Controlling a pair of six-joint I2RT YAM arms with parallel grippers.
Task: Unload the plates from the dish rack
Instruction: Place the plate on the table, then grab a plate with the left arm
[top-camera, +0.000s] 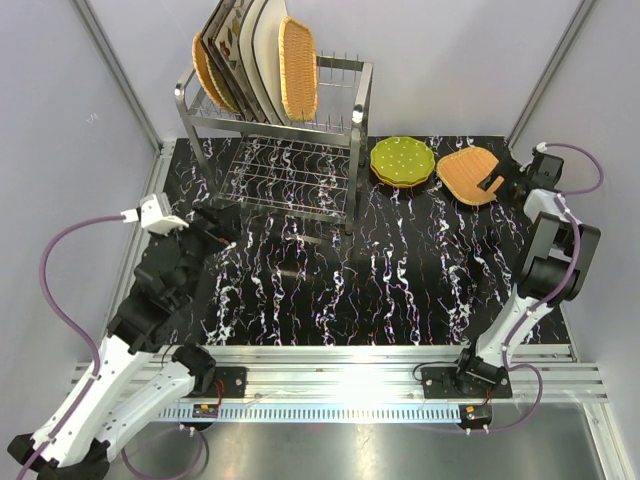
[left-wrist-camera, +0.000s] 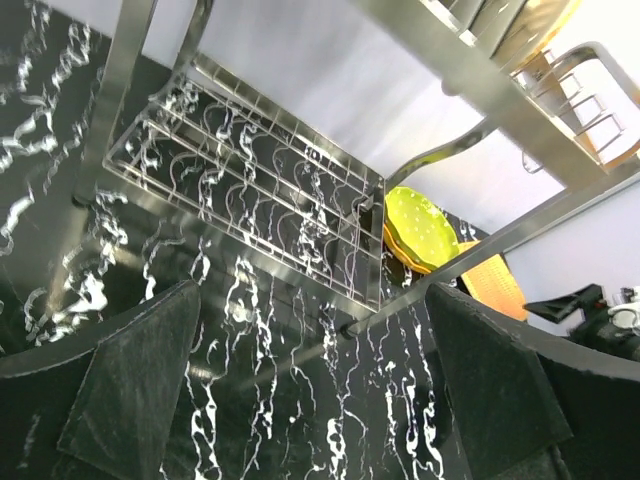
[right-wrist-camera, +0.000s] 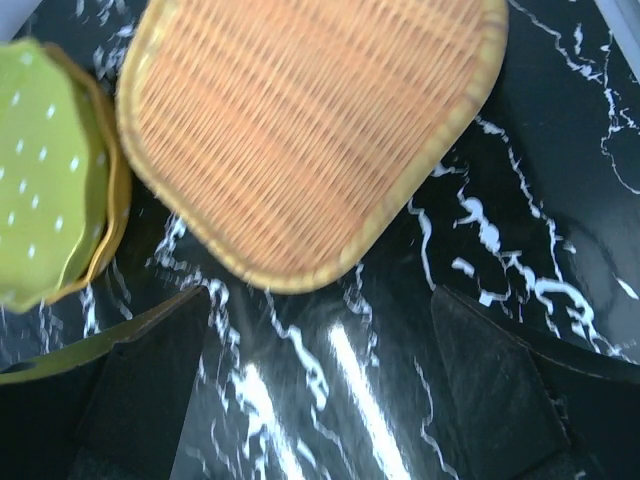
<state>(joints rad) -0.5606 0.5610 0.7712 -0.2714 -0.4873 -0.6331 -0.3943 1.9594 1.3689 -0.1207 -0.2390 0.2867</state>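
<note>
Up on the top prongs of the dish rack (top-camera: 270, 140) stand the plates (top-camera: 250, 50) on edge: wicker ones, light, stiff and rough enough to pinch by the upper rim, and square cream ones, probably ceramic, so heavier, slick and breakable. On the bench (top-camera: 400, 290) at right lie green dotted plates (top-camera: 402, 160) and one wicker plate (right-wrist-camera: 300, 130). The left hand (left-wrist-camera: 310, 400) and right hand (right-wrist-camera: 320, 390) gape open, empty.

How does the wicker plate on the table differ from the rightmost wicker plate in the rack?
The wicker plate on the table lies flat; the rightmost wicker plate stands on edge. The first sits beside the green plates, the second atop the dish rack. Both are orange-tan weave.
</note>
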